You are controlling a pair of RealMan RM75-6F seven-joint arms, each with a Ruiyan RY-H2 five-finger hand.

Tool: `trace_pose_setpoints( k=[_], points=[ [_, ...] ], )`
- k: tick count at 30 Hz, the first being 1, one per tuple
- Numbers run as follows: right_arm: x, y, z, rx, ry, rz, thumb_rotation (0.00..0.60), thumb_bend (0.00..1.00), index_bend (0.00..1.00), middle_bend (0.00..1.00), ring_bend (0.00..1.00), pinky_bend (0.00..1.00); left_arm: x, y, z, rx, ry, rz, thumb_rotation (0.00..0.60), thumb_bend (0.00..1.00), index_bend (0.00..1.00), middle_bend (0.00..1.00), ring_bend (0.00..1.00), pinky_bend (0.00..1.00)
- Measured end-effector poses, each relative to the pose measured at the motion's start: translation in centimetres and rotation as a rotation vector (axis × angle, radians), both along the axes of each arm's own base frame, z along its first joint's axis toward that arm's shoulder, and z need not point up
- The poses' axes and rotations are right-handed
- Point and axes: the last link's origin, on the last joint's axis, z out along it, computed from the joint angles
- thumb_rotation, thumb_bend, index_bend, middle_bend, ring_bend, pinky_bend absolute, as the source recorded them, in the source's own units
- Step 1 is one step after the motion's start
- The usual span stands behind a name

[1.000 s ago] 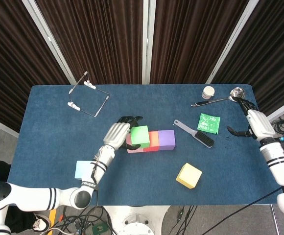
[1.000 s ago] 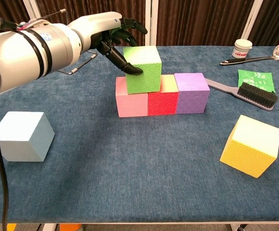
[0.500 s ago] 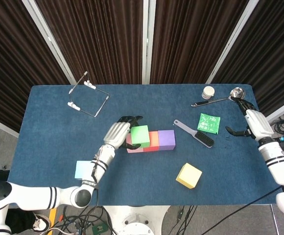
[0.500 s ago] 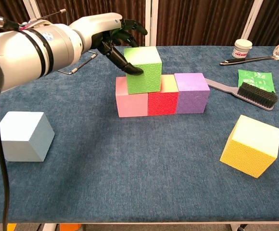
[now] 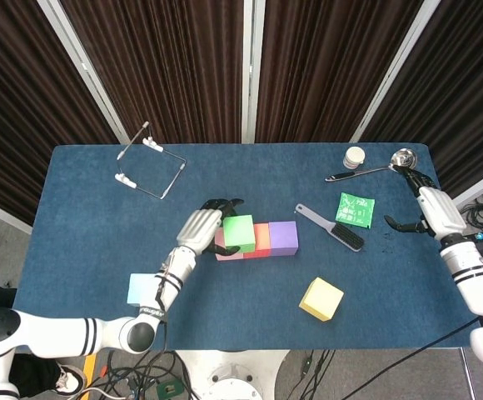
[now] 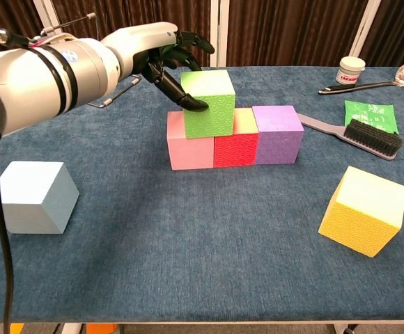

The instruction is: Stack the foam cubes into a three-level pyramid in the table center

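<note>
Nearest you, at the table's front edge, two cubes lie loose. The light blue cube (image 6: 31, 197) sits at your front left, well apart from the stack. The yellow cube (image 6: 363, 209) sits at your front right, turned at an angle to the table edge and resting flat on the blue table (image 6: 188, 264).

At the table centre, the base row stands complete: pink cube (image 6: 189, 151), red cube (image 6: 234, 148) and purple cube (image 6: 278, 134), side by side and touching, in that order from your left.

The green cube (image 6: 208, 103) rests on the second level, over the seam between pink and red. Your left hand (image 5: 203, 223) holds it: the chest view shows a dark finger pressed on its front face, with further fingers (image 6: 181, 43) curled over its far top edge. Whether the cube's weight is fully on the row below cannot be told.

Right of the row lies a brush (image 6: 369, 136), bristles up, handle toward the purple cube. Just behind it lies a green packet (image 6: 368, 111).

Your right hand (image 5: 420, 204) is at the far right table edge, seen only from the head camera. Its fingers are apart and it holds nothing; it hangs between the packet and the spoon.

Farthest back: a spoon (image 5: 375, 167) and a small white jar (image 5: 355, 157) at the right rear, and a wire frame (image 5: 148, 167) at the left rear.
</note>
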Motion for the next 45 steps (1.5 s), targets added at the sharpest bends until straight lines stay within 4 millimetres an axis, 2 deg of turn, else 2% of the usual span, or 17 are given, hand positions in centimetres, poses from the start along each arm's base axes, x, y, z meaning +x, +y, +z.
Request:
trace_pose_setpoints(
  k=[26, 37, 45],
  points=[
    [-0.2, 0.1, 0.2, 0.001, 0.005, -0.002, 0.6, 0.19, 0.0, 0.06, 0.0, 0.0, 0.1, -0.3, 0.0, 0.002, -0.015, -0.002, 0.6, 0.23, 0.12, 0.18, 0.09, 0.1],
    [0.1, 0.2, 0.4, -0.001, 0.001, 0.008, 0.6, 0.19, 0.0, 0.06, 0.0, 0.0, 0.3, -0.6, 0.4, 0.013, -0.022, -0.018, 0.6, 0.23, 0.12, 0.14, 0.08, 0.09],
    [0.5, 0.1, 0.8, 0.004, 0.02, 0.021, 0.6, 0.19, 0.0, 0.06, 0.0, 0.0, -0.3, -1.4, 2.1, 0.023, -0.027, -0.018, 0.6, 0.23, 0.11, 0.1, 0.05, 0.09]
  ],
)
